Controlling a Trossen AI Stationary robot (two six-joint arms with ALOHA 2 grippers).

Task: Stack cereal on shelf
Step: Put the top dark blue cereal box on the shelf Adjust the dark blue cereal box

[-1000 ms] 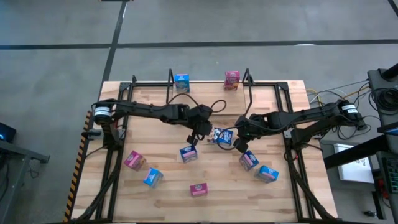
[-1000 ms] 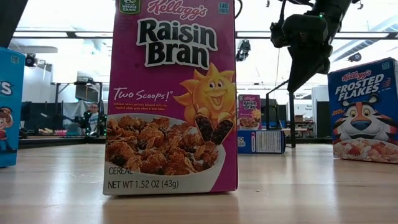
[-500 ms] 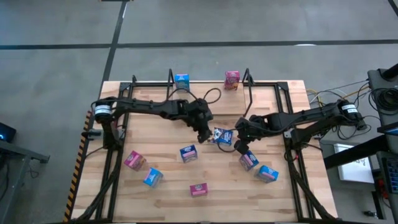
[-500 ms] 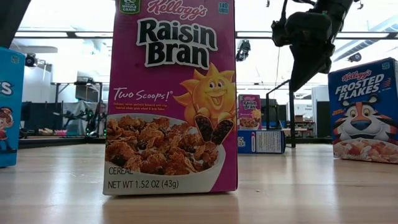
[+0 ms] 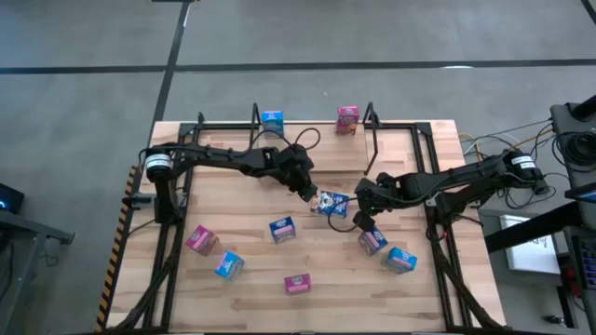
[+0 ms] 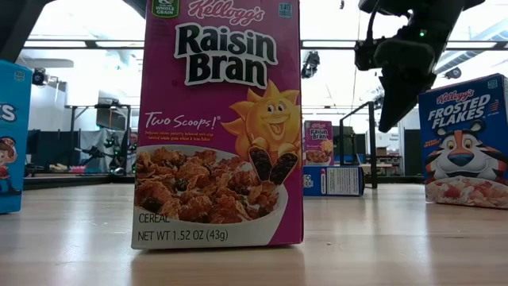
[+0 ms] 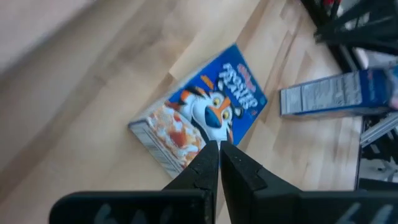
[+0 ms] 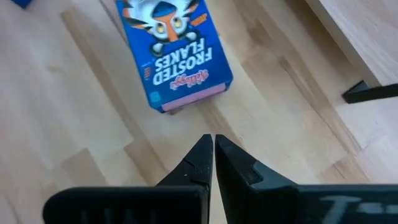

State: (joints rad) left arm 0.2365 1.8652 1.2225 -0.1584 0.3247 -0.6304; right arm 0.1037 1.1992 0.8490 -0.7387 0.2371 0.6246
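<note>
Frosted Flakes box lies flat mid-desk. Left gripper at its 10 o'clock, right gripper at its 4 o'clock, both fingers clenched, empty. We judge closed tips may shove the box.

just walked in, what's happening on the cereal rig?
Both arms are over the middle of the table, closing in on one flat-lying Frosted Flakes box. The left hand and the right hand are both shut and hold nothing. Other mini boxes sit scattered on the table, and a blue box and a pink box stand at the far edge.
</note>
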